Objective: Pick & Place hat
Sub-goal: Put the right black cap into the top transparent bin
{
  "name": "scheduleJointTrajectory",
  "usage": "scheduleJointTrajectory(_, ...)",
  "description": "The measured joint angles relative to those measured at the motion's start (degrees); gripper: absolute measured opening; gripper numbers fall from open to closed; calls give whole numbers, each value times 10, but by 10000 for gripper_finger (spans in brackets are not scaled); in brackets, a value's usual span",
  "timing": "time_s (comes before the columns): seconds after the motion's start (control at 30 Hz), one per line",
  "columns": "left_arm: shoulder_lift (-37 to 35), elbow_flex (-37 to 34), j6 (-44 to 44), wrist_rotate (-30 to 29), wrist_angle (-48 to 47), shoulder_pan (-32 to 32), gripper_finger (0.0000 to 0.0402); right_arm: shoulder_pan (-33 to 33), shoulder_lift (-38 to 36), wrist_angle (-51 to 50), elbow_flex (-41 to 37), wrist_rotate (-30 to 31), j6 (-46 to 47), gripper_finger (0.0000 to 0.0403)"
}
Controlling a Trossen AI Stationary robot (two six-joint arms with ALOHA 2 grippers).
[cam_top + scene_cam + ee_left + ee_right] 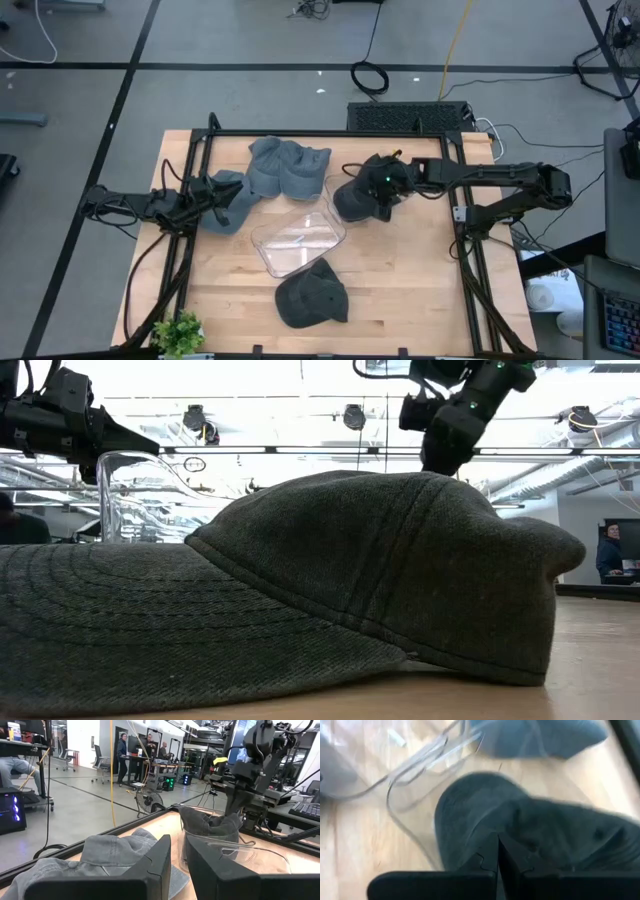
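Gripping a dark grey hat (357,199) with clenched fingers, the right gripper (385,188) is holding it just beside the clear plastic bin (298,240), at the 2 o'clock side of the bin, seen from above. The left gripper (212,192) is waiting at 9 o'clock of the table (400,290), over a pale grey hat (230,203), and its fingers (150,865) are slightly open with nothing clearly between them. A blue-grey hat (288,166) is lying at 12 o'clock and another dark hat (311,296) at 6 o'clock. To do this step well, I think the right arm should be lifting the hat high enough to clear the bin wall, then releasing over the middle. No brand, label or writing is readable.
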Motion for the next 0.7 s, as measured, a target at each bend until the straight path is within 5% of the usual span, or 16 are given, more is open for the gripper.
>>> scheduleJointTrajectory(0.7,0,0,0,0,0,0,67,4,80,101,-117,-6,22,0)
